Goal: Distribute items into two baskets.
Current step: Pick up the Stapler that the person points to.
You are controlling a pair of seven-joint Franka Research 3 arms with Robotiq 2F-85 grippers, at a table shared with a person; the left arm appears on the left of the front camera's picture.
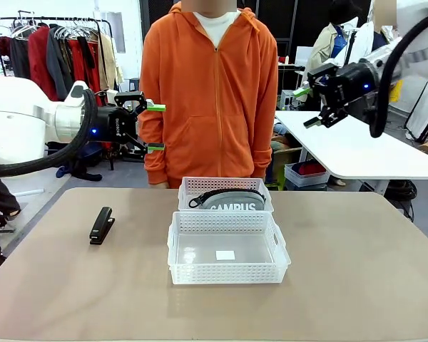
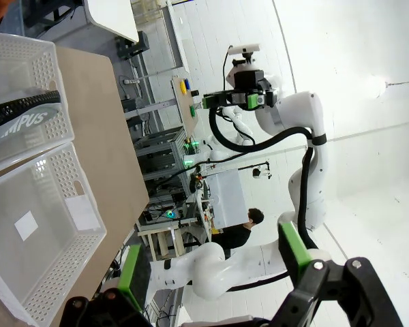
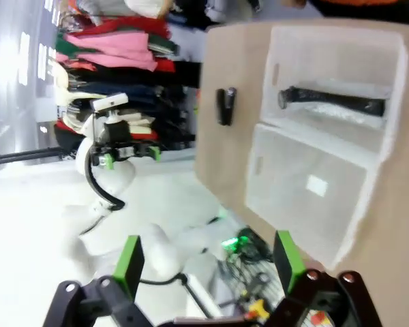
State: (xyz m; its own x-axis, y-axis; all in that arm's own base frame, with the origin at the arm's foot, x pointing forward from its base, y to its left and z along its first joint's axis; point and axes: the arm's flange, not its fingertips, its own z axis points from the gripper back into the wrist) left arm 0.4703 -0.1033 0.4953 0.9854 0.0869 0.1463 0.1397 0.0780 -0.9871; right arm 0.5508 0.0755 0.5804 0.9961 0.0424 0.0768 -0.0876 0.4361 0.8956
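Both arms hang raised above the bench [image 1: 357, 271]. The left gripper [image 1: 155, 127] is wide open and holds nothing, and so is the right gripper [image 1: 307, 107]. Two baskets stand mid-bench, one right behind the other. The pouch [image 1: 232, 201] lies in the far basket [image 1: 225, 183], nearest the person [image 1: 214, 92]. The near basket [image 1: 227, 274] has a white label [image 1: 225, 255] on its floor. The stapler [image 1: 101, 225] lies on the bench, well left of the baskets.

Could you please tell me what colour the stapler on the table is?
Black; the stapler shows best in the front view.
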